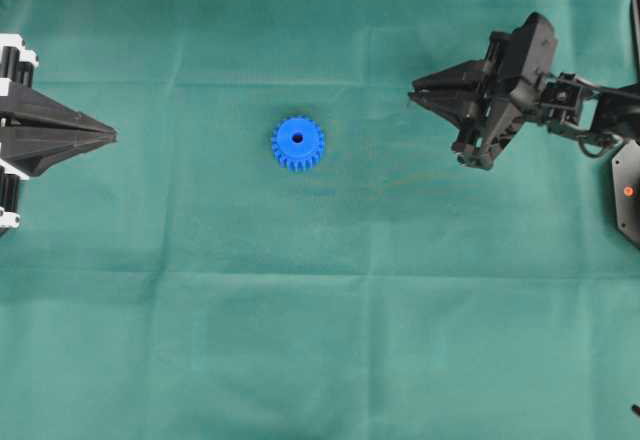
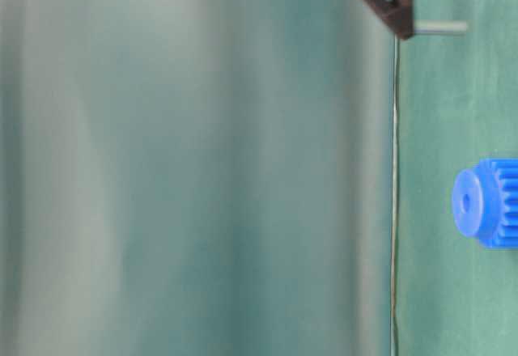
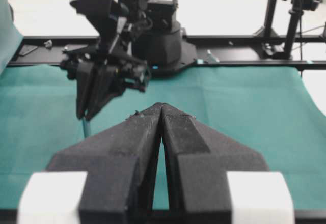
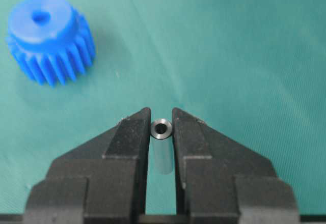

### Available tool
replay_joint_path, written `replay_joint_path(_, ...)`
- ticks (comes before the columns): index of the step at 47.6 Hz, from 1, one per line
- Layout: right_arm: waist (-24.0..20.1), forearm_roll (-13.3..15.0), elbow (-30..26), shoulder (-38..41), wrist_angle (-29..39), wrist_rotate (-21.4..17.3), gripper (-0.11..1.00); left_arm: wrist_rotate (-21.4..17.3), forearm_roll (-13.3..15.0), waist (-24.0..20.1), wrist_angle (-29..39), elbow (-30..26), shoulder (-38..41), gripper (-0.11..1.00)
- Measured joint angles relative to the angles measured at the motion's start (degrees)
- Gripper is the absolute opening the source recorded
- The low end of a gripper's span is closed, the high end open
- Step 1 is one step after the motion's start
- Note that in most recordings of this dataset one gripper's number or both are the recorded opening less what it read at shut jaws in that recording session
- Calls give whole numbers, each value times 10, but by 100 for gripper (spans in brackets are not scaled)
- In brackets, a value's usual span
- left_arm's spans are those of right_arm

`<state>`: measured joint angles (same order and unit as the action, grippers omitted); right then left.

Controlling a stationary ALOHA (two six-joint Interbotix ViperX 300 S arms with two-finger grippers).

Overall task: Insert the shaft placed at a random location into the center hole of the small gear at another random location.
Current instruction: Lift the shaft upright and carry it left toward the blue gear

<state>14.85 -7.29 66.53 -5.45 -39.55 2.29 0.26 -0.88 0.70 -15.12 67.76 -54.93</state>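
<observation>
Shaft in hand, gear waiting

Right gripper is pinched tight on the shaft; small gear sits mid-cloth, well apart. Keep that pin plumb, settle over the center hole, then lower gently.

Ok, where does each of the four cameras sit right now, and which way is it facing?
Overhead: above the table, looking straight down at the small gear; left gripper and right gripper show.
Table-level: low, image turned sideways; gear, shaft, right fingertips.
Left wrist: behind the closed left gripper, facing the right arm across the green cloth.
Right wrist: behind the right gripper clamping the shaft, facing the gear.
Shared: overhead and right wrist both show the center hole.
</observation>
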Motion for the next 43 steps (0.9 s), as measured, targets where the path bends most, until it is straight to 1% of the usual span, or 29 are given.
replay_joint_path(6, 1, 0, -11, -54, 68, 6, 13, 0, 0, 0, 0, 1, 0, 0)
replay_joint_path(11, 1, 0, -15, -77, 92, 10, 13, 0, 0, 0, 0, 0, 1, 0)
replay_joint_path(34, 0, 1, -29, -69, 102, 11, 13, 0, 0, 0, 0, 1, 1, 0)
replay_joint_path(43, -15, 1, -56, -41, 102, 11, 13, 0, 0, 0, 0, 1, 1, 0)
